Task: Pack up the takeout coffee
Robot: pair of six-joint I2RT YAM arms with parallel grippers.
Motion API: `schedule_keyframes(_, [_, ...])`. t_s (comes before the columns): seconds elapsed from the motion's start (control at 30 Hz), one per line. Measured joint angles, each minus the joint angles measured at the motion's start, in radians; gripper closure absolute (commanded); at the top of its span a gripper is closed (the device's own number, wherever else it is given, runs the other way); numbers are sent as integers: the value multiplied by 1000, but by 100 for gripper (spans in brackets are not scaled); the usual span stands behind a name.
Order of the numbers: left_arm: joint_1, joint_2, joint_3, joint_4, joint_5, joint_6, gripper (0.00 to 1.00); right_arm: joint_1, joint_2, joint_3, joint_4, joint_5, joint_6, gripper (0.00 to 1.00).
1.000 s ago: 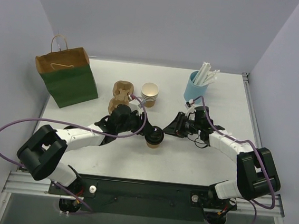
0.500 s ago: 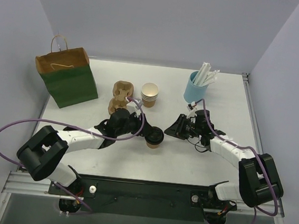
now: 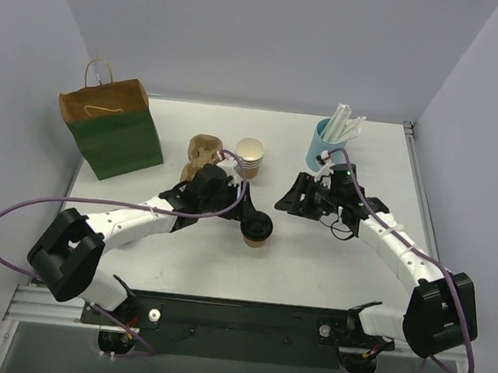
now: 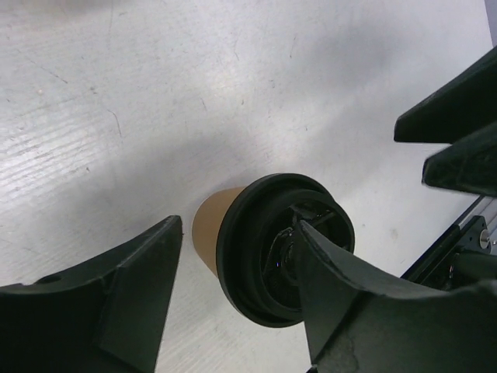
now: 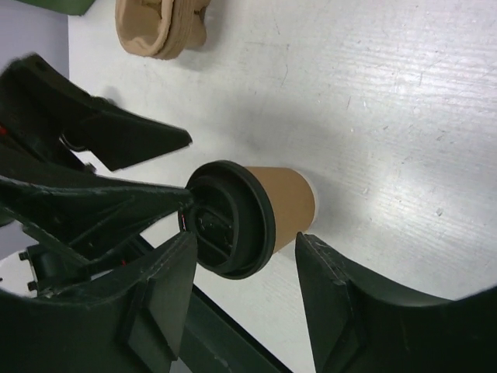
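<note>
Both my claws have let go since a moment ago. My right claw point(image 3: 285, 200) has risen a little and opened wider, and my left claw point(image 3: 248, 213) has spread wider and drawn a little up the table point(image 3: 223, 272), whose bare top runs free to the front edge nearest me. The takeout coffee point(image 3: 257, 230) stands upright mid-table with its lid on, and neither claw holds it. My left arm reaches low across from the left, its claw released just beside the cup. My right arm is bent, its claw slack and clear of the cup. My left wrist view shows the gap between one finger point(image 4: 132, 287) and the paper wall. Beyond lie the pulp carrier point(image 3: 203, 151) and the stack of cups point(image 3: 249, 157). The green bag point(image 3: 113, 134) is far left and the blue holder point(image 3: 325, 144) far right.
</note>
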Motion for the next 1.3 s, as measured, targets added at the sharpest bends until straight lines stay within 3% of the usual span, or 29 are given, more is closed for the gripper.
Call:
schedule_keyframes(0.03, [6,0,23,-32,2,6,26,4,-5,9,-25,8,-9,43])
schedule_keyframes(0.07, [14,-2,52,-66,4,9,25,19,-7,19,-47,21,-19,34])
schedule_keyframes(0.13, [34,-9,82,-98,10,12,20,57,-7,41,-92,55,-39,27])
schedule_keyframes(0.4, [154,-178,146,-265,7,32,9,245,-7,153,-238,267,-120,14])
schedule_keyframes(0.7, [286,-490,95,-537,-222,113,4,394,110,319,-341,457,-183,12])
schedule_keyframes(0.93, [292,-545,2,-673,-303,160,5,452,215,381,-405,525,-202,12])
schedule_keyframes(1.1, [292,-566,-5,-681,-316,175,4,465,259,406,-427,544,-212,12])
schedule_keyframes(1.3, [292,-568,-5,-682,-327,180,4,476,310,407,-442,551,-213,20])
